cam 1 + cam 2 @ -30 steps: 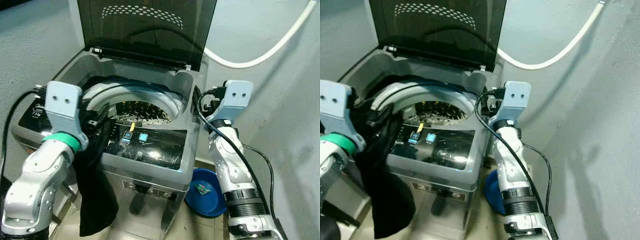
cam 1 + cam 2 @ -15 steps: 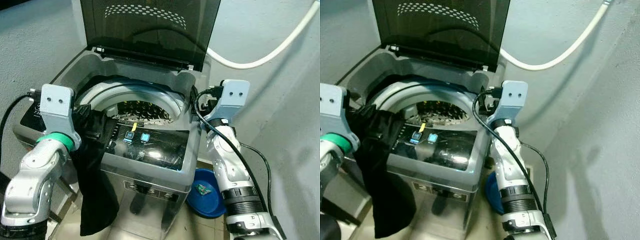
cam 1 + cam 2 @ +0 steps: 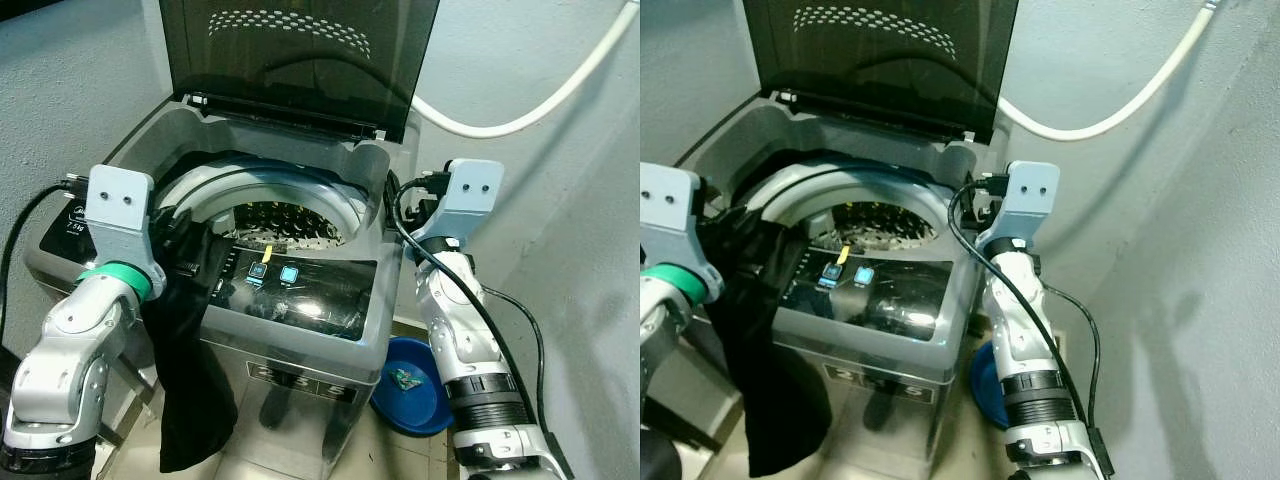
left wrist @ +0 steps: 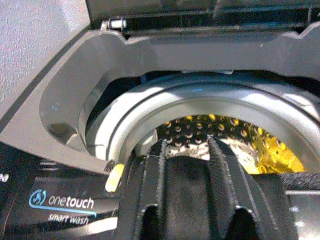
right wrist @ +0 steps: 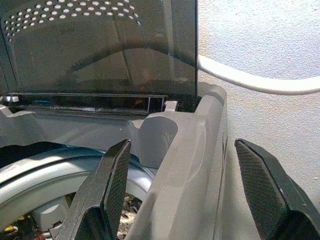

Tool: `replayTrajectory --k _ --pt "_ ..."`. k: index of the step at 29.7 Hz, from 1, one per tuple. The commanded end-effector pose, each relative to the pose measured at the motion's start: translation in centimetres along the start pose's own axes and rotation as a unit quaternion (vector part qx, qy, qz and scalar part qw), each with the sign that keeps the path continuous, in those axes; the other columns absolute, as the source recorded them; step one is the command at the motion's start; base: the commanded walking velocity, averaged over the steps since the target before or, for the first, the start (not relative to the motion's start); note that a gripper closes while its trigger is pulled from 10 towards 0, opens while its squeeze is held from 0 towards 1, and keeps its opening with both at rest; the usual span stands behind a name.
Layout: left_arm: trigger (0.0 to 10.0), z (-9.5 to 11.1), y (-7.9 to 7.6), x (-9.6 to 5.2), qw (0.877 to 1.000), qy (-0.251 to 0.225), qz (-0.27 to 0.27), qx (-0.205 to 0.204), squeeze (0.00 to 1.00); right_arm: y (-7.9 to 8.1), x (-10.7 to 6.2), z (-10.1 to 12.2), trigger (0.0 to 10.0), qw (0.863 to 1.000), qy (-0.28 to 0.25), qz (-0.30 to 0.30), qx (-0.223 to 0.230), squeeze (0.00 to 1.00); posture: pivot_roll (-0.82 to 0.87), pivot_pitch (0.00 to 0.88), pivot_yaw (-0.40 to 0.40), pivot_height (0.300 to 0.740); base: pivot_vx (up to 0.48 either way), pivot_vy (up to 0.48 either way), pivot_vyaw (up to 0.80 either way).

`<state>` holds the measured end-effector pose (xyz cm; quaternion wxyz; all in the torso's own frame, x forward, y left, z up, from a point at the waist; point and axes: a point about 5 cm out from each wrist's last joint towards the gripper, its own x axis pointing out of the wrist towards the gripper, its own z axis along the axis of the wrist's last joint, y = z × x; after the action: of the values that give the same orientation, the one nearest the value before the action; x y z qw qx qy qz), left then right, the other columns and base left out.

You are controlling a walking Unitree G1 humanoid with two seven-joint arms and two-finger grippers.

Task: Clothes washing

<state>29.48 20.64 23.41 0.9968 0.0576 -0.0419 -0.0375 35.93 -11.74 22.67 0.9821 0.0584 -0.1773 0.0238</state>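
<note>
A grey top-loading washing machine (image 3: 372, 300) stands with its dark lid (image 3: 300, 60) raised, and the perforated drum (image 3: 285, 220) shows inside. My left gripper (image 4: 186, 150) is at the machine's front left edge, shut on a black garment (image 3: 190, 380). The cloth bunches between the fingers and hangs down the machine's front left side toward the floor. My right gripper (image 5: 182, 147) is open and holds nothing. It sits by the machine's right rear corner, one finger over the tub rim and the other outside the wall.
A blue basin (image 3: 410, 385) lies on the floor to the right of the machine, beside my right arm. A white hose (image 3: 520, 115) curves along the wall behind. Walls stand close on the left and right.
My left gripper swayed slightly left and came back, still shut on the black garment. The right arm has stayed in place.
</note>
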Motion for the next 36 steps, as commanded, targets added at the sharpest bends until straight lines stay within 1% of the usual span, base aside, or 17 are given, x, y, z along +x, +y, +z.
replayTrajectory --k 1,11,12,13,14,16,18,24,25,26,36 --pt "10.0 -0.7 -0.2 0.0 1.0 0.012 -0.005 -0.003 1.0 -0.4 -0.2 -0.1 10.0 1.0 -0.001 -0.007 -0.002 0.0 0.2 0.029 0.02 0.74 0.0 0.0 0.0" --pt "10.0 -1.3 -0.2 0.1 1.0 0.028 -0.012 -0.003 1.0 -0.4 -0.2 -0.1 10.0 1.0 -0.001 -0.007 -0.002 0.0 0.2 0.036 0.018 0.74 0.0 0.0 0.0" --pt "10.0 -1.9 -0.4 0.2 0.999 0.041 -0.027 -0.011 0.17 -0.4 -0.2 -0.1 10.0 1.0 -0.001 -0.007 -0.002 0.0 0.2 0.037 0.017 0.74 0.0 0.0 0.0" --pt "10.0 -1.9 -0.4 0.2 0.999 0.041 -0.027 -0.011 0.17 -0.4 -0.2 -0.1 10.0 1.0 -0.001 -0.007 -0.002 0.0 0.2 0.037 0.017 0.74 0.0 0.0 0.0" --pt "10.0 -2.3 -0.6 0.2 0.998 0.049 -0.038 -0.014 0.0 -0.4 -0.2 -0.2 10.0 1.0 0.0 -0.007 -0.002 0.0 0.19 0.037 0.017 0.74 0.0 0.0 0.0" --pt "10.0 -2.8 -0.8 0.3 0.997 0.058 -0.049 -0.021 0.0 -0.4 -0.3 -0.2 10.0 1.0 0.0 -0.007 -0.002 0.0 0.19 0.037 0.017 0.74 0.0 0.0 0.0" --pt "10.0 -3.1 -0.6 0.5 0.997 0.062 -0.049 -0.022 0.0 -0.4 -0.3 -0.2 10.0 1.0 0.0 -0.008 -0.002 0.0 0.19 0.038 0.017 0.74 0.0 0.0 0.0" --pt "10.0 -3.9 -0.3 0.6 0.996 0.079 -0.051 -0.015 0.0 -0.5 -0.3 -0.1 10.0 1.0 -0.001 -0.009 -0.003 0.0 0.19 0.038 0.018 0.74 0.0 0.0 0.0" --pt "5.3 -4.1 -0.3 0.5 0.995 0.082 -0.052 -0.013 0.0 -0.5 -0.3 -0.1 10.0 1.0 -0.001 -0.01 -0.004 0.0 0.19 0.038 0.018 0.74 0.0 0.0 0.0" --pt "0.0 -4.3 -0.3 0.5 0.995 0.084 -0.053 -0.013 0.0 -0.5 -0.3 -0.1 10.0 1.0 -0.001 -0.01 -0.004 0.0 0.19 0.038 0.018 0.74 0.0 0.0 0.0" --pt "0.0 -4.5 -0.4 0.3 0.995 0.08 -0.059 -0.009 0.0 -0.6 -0.4 -0.1 10.0 1.0 -0.001 -0.011 -0.004 0.0 0.18 0.043 0.016 0.74 0.0 0.0 0.0"
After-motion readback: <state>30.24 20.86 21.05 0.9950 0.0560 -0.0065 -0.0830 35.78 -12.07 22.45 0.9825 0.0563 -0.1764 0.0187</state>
